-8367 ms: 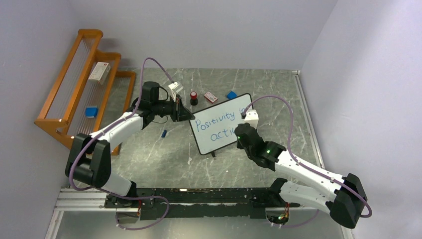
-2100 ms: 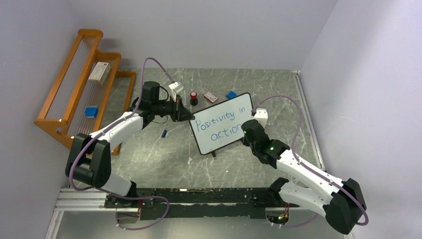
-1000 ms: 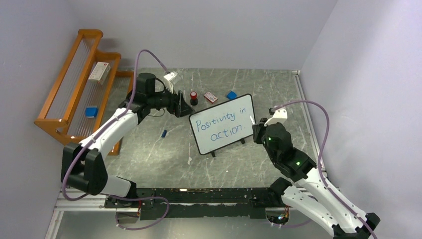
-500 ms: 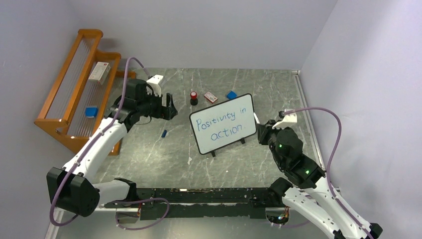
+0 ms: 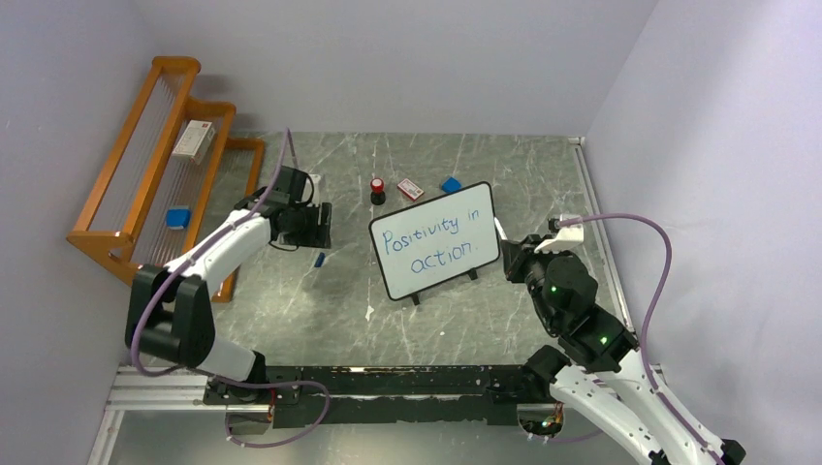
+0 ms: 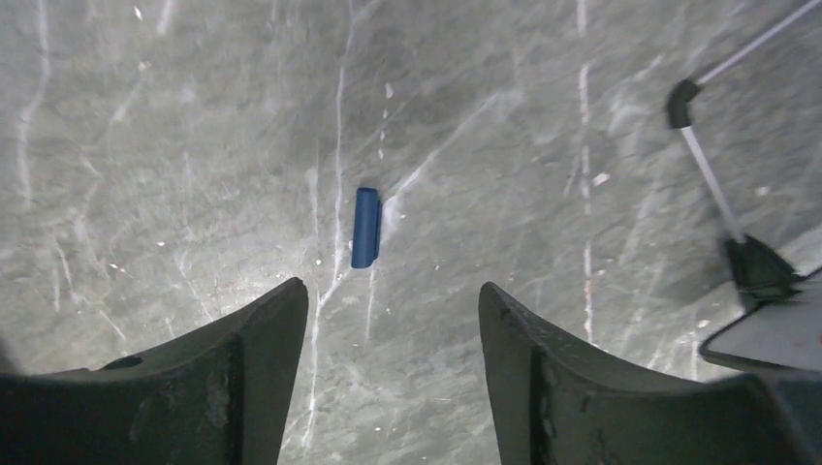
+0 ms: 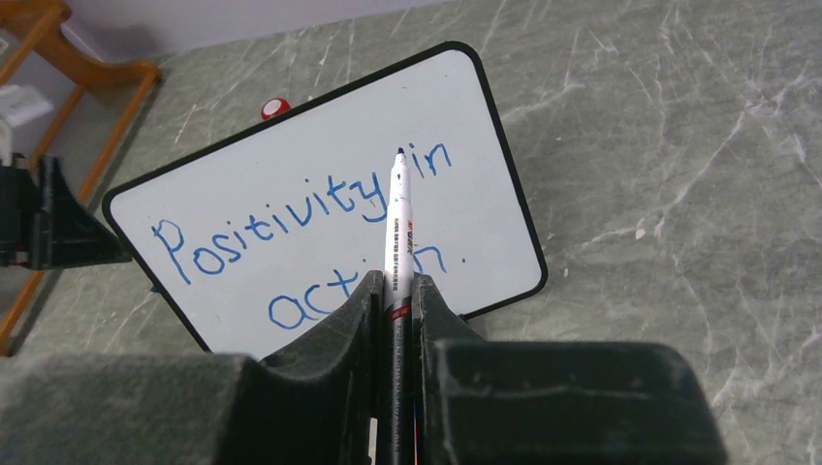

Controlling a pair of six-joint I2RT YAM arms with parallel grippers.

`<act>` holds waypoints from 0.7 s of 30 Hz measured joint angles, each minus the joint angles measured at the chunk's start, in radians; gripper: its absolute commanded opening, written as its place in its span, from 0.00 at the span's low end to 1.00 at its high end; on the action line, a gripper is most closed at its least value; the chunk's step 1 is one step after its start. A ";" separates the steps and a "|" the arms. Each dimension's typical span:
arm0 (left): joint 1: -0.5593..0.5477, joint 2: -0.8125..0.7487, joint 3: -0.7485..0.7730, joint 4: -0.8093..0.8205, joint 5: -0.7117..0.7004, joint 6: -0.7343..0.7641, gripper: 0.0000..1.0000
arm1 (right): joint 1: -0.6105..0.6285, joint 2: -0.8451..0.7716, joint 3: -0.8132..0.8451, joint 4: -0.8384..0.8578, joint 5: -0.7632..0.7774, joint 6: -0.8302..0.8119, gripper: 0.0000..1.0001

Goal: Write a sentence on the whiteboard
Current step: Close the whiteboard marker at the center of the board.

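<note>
— When looking down from the top camera, whereabouts of the whiteboard [image 5: 397, 276]?
— Stands propped on small black feet mid-table [image 5: 456, 329], turned askew. Carries the sentence [image 5: 436, 237] in blue, two lines: "Positivity in action." Beyond its far edge, near but apart: red-topped black object [image 5: 377, 186], small red-and-white piece [image 5: 410, 189], blue block [image 5: 451, 184]. Broad marble between its near feet and the arm bases; narrower strip between its right edge and the table's right rail [image 5: 593, 223].
— And the arms there?
— Just beside the board's right edge, right gripper [image 5: 512, 254], clamped on a marker pen [image 5: 499, 232], tip by the frame; touching or not, cannot tell. Well left of the board, left gripper [image 5: 320, 228], above a blue cap [image 5: 319, 260]; wooden rack [image 5: 177, 68] farther left.
— From the left wrist?
— Looks down on marble. Fingers [image 6: 262, 349] spread wide, holding nothing; blue cap [image 6: 365, 228] flat ahead, apart from both. Corner and foot of the whiteboard [image 6: 775, 334] cut off at the right border.
— From the right wrist?
— Jaws closed tight on the marker pen [image 7: 399, 223], barrel straight out between the fingers [image 7: 339, 329], dark tip in line with the whiteboard [image 7: 291, 160] beside the word "in". Sentence [image 7: 300, 218] readable but for the part of "action" behind the pen; right-hand frame edge in full sight, marble beyond it.
</note>
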 measured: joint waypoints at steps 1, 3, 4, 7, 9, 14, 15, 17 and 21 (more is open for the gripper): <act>0.001 0.024 -0.002 -0.003 -0.002 -0.002 0.62 | 0.000 -0.002 -0.002 0.000 -0.002 0.000 0.00; 0.002 0.076 -0.002 -0.005 -0.005 -0.003 0.55 | 0.000 -0.004 -0.003 0.000 -0.004 0.000 0.00; 0.002 0.090 -0.003 -0.004 -0.005 -0.004 0.51 | 0.000 -0.004 -0.003 0.000 -0.004 0.000 0.00; 0.003 0.136 -0.003 -0.003 -0.006 -0.004 0.45 | 0.000 -0.007 -0.004 0.000 -0.004 0.000 0.00; 0.003 0.164 -0.003 -0.003 -0.005 -0.002 0.43 | 0.000 -0.016 -0.005 0.001 -0.004 0.000 0.00; 0.003 0.223 -0.003 -0.005 -0.006 0.003 0.37 | 0.000 -0.021 -0.009 0.005 -0.004 0.000 0.00; 0.003 0.230 -0.003 -0.005 -0.007 0.006 0.36 | 0.000 -0.021 -0.009 0.006 -0.004 0.000 0.00; 0.003 0.242 -0.003 -0.005 -0.009 0.010 0.34 | 0.000 -0.020 -0.009 0.007 -0.004 0.000 0.00; 0.003 0.277 -0.001 -0.003 -0.010 0.019 0.30 | 0.000 -0.013 -0.009 0.010 -0.004 0.000 0.00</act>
